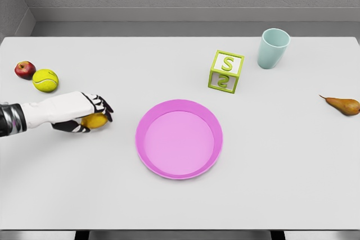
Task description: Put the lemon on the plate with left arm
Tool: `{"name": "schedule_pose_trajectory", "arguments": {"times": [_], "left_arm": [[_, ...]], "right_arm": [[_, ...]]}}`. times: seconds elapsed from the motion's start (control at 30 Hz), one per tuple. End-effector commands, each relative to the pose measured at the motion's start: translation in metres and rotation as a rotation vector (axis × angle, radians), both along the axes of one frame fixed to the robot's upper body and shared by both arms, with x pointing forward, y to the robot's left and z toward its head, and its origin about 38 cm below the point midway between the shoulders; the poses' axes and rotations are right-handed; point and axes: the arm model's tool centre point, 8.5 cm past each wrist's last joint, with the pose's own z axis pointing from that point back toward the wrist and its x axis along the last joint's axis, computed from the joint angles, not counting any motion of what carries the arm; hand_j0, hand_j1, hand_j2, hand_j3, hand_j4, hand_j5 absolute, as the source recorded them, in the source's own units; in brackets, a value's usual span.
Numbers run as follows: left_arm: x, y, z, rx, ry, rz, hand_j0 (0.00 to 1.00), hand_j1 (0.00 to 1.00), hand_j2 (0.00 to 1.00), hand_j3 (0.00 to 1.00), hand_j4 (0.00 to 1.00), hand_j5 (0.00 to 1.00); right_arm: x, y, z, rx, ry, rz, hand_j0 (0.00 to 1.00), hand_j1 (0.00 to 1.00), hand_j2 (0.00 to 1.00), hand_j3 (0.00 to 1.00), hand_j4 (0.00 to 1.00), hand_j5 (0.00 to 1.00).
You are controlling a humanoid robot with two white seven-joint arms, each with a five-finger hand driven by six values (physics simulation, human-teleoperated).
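One hand (84, 113) is showing, the left, reaching in from the left edge on a white arm with a dark-banded wrist. Its dark fingers (104, 105) are curling over and around the lemon (94, 121), so it is gripping the fruit; only the lemon's yellow underside and right end are peeking out beneath the palm. Whether the lemon is resting on the counter (281, 184) or hanging just above it cannot be told.

Items lying outward from the hand:

- Tennis ball (45, 80), yellow-green, sitting up and to the left of the hand, near the forearm but apart from it.
- Apple (25, 69), red, sitting just left of the tennis ball and touching or nearly touching it.
- Plate (179, 139), pink, round with a raised rim, lying to the right of the hand near the counter's middle, apart from the lemon and holding nothing.
- Letter block (226, 71), green and white, showing an "S" on its top and front faces, standing beyond the plate toward the far right.
- Cup (273, 48), pale teal, standing upright just right of the block, near the far edge.
- Pear (342, 105), brown, lying on its side at the right edge, stem pointing left, well apart from everything else.
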Motion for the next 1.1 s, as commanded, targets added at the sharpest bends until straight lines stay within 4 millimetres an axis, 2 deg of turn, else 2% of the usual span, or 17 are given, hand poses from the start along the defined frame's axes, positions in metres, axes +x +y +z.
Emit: {"name": "schedule_pose_trajectory", "arguments": {"times": [0.0, 0.33, 0.43, 0.63, 0.97, 1.07], "left_arm": [[-0.002, -0.007, 0.007, -0.015, -0.016, -0.021, 0.64, 0.64, 0.64, 0.64, 0.64, 0.64], [-0.015, -0.038, 0.028, -0.046, -0.073, -0.124, 0.64, 0.64, 0.64, 0.64, 0.64, 0.64], [-0.016, -0.042, 0.032, -0.068, -0.075, -0.135, 0.64, 0.64, 0.64, 0.64, 0.64, 0.64], [-0.022, -0.059, 0.035, -0.097, -0.088, -0.178, 0.64, 0.64, 0.64, 0.64, 0.64, 0.64], [-0.028, -0.093, 0.025, -0.151, -0.064, -0.243, 0.64, 0.64, 0.64, 0.64, 0.64, 0.64], [-0.028, -0.101, 0.029, -0.155, -0.074, -0.266, 0.64, 0.64, 0.64, 0.64, 0.64, 0.64]], "right_arm": [[0.000, 0.000, 0.000, 0.001, 0.000, -0.001, 1.00, 1.00, 1.00, 1.00, 1.00, 1.00], [0.001, 0.000, 0.000, 0.000, -0.002, 0.000, 1.00, 1.00, 1.00, 1.00, 1.00, 1.00], [0.001, 0.000, 0.000, 0.000, -0.002, 0.000, 1.00, 1.00, 1.00, 1.00, 1.00, 1.00], [0.000, 0.000, 0.000, 0.000, 0.000, -0.001, 1.00, 1.00, 1.00, 1.00, 1.00, 1.00], [0.000, 0.000, 0.000, 0.001, 0.000, -0.001, 1.00, 1.00, 1.00, 1.00, 1.00, 1.00], [0.000, 0.000, 0.000, 0.000, 0.000, -0.001, 1.00, 1.00, 1.00, 1.00, 1.00, 1.00]]}}
